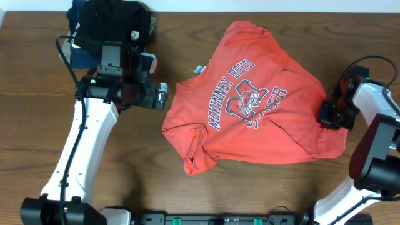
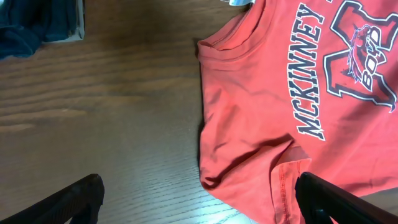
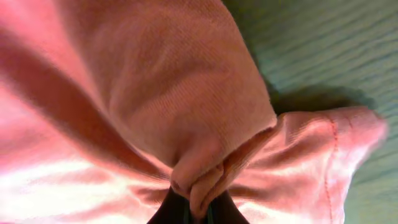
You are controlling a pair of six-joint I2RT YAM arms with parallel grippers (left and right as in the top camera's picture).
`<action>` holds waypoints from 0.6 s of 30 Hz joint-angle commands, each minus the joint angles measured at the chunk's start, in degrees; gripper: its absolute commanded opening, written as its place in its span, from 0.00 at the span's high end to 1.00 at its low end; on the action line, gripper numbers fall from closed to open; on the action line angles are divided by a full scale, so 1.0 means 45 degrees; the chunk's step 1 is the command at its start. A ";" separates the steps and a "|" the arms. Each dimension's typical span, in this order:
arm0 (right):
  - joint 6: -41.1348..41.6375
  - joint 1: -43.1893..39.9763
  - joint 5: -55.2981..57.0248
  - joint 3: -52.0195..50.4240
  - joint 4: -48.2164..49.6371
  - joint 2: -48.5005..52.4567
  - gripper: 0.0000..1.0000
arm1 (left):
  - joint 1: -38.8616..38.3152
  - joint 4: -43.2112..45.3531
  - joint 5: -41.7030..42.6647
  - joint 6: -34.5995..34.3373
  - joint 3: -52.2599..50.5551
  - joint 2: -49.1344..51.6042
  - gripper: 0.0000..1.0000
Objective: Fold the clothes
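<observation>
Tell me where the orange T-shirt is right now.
Overhead, the orange T-shirt lies crumpled centre-right on the table, its right edge pinched by the right fingers; the dark clothes sit far left.

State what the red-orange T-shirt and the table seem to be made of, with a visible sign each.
T-shirt: probably soft knit cotton, matte; fine knit texture and limp folds.
Table: wood or wood-look laminate, dark brown, slight sheen; long grain lines.

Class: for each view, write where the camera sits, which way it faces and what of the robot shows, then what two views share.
Overhead: above the table, looking down at the T-shirt; left gripper and right gripper show.
Left wrist: behind its open fingers, looking down at the shirt's edge.
Right wrist: close on bunched fabric pinched by the right gripper.
Overhead and left wrist share the lettering.
</observation>
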 commanded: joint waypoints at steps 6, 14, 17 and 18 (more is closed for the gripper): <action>-0.0146 0.0296 -0.1831 0.4930 -0.0826 -0.1525 0.99 | -0.0010 0.0019 -0.0175 0.0131 0.0185 -0.0063 0.01; -0.0053 0.1355 -0.1224 0.5965 -0.0078 -0.1413 0.99 | -0.0010 0.0010 -0.0175 0.0126 0.0185 -0.0063 0.01; 0.0102 0.1564 -0.1239 0.5965 -0.0316 -0.1316 0.99 | -0.0010 0.0005 -0.0204 0.0131 0.0185 -0.0063 0.01; 0.0107 0.1647 -0.1243 0.5974 -0.0476 -0.1355 0.99 | -0.0010 -0.0019 -0.0223 0.0131 0.0185 -0.0063 0.01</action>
